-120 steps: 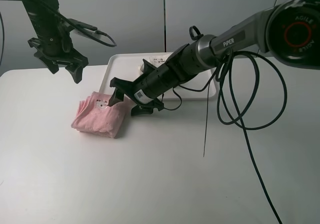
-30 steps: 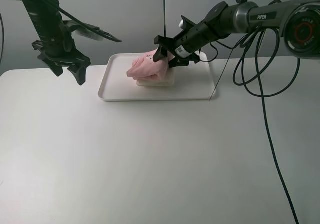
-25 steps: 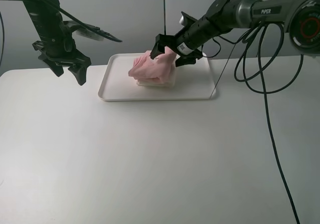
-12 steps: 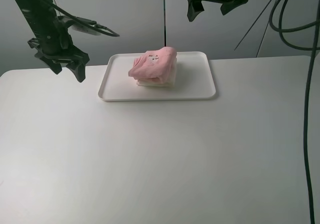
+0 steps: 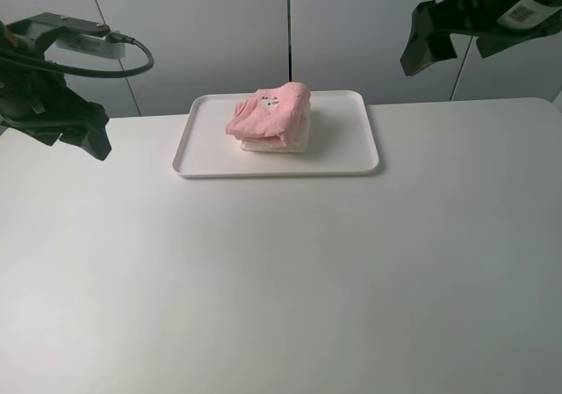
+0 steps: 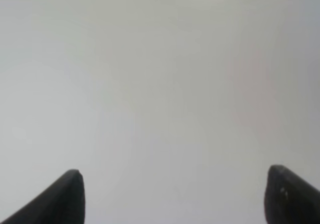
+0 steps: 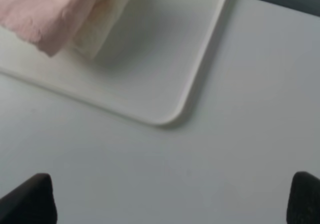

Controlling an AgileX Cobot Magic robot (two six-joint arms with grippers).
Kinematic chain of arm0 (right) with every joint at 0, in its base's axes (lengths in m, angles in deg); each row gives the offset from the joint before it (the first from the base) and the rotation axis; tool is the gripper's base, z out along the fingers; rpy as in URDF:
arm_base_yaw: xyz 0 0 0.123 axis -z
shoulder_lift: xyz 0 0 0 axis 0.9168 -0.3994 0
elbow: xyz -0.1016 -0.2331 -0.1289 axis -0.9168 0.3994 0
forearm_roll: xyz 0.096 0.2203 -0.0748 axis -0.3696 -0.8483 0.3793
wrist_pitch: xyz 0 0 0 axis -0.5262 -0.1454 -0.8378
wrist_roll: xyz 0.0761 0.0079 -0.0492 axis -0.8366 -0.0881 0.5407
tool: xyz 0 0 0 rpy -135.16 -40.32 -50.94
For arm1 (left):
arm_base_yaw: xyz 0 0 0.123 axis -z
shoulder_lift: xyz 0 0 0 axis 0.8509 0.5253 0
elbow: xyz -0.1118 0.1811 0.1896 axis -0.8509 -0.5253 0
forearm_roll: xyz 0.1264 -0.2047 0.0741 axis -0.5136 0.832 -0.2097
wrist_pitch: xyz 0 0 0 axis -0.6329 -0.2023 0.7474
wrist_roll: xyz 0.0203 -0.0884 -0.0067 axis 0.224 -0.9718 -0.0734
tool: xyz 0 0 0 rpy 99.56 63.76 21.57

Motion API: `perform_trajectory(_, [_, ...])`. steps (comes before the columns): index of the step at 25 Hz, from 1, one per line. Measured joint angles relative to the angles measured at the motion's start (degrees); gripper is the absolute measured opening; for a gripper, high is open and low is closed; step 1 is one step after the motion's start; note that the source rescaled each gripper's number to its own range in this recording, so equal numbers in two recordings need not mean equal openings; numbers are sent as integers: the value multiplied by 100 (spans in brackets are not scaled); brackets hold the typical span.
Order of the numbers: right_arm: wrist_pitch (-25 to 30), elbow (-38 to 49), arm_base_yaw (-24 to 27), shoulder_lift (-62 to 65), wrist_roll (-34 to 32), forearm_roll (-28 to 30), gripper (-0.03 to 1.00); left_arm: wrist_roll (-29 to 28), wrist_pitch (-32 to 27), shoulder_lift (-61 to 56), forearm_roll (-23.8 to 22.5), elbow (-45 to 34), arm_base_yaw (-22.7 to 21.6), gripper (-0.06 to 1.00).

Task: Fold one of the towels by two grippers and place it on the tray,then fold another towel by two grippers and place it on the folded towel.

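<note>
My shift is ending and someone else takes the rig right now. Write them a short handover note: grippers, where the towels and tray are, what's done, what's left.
Left gripper: open, empty, raised over bare table at the left edge of the high view.
Right gripper: open, empty, lifted high at the upper right, clear of the tray.
Flat white rectangular plastic tray: at the back middle of the white table.
Cream-white terry towel: folded, lying on the tray.
Light pink terry towel: folded, resting on top of the cream one.
Done: both towels folded and stacked on the tray.
Left: nothing visible; the pink towel sits slightly rumpled, so tidy it if a neat stack matters.
</note>
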Motion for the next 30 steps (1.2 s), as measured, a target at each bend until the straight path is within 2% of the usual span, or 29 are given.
perform_trajectory(6, [166,1486,0,2093,-103,22,100,-483,65,-1405,0,-1119,0,93])
perform_trajectory(11, [691,2117,0,3542,-103,57,100,-694,-32,-2453,60,-1720,0,93])
perform_trajectory(21, [1817,2356,0,5293,-103,103,100,-739,-272,-4740,426,-2822,0,93])
perform_trajectory(30, [1980,2356,0,6255,-103,139,100,-739,-879,-6762,517,-2950,0,93])
